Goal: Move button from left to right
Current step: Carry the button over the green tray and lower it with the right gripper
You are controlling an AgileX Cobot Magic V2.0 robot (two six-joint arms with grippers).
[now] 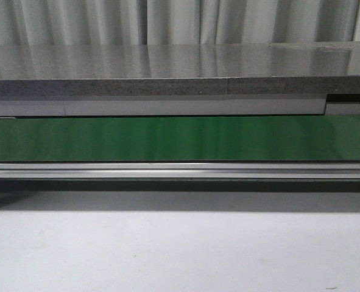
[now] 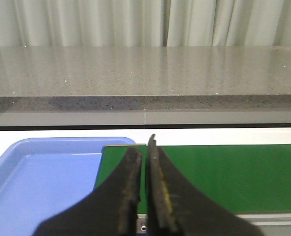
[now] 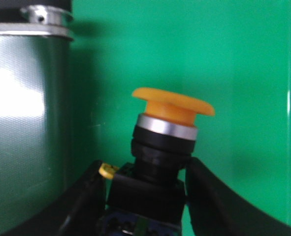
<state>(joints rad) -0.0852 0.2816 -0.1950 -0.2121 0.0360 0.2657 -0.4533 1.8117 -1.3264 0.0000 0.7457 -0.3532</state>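
- Two grippers show, each only in its own wrist view; the front view has neither arm nor button in it.
- The right gripper (image 3: 146, 196) pinches the button (image 3: 166, 147) by its black body, a finger (image 3: 219, 206) on each side, the orange cap above them.
- Behind the button lies a bright green tray (image 3: 224, 59), with one end of the belt beside it.
- The left gripper (image 2: 144, 162) has its fingers pressed together with only a thin slit between, holding nothing.
- It hangs over the belt's end, just beside a blue tray (image 2: 17, 157).
- A grey speckled counter (image 2: 145, 73) runs beyond the belt, curtains (image 2: 86, 22) behind it.
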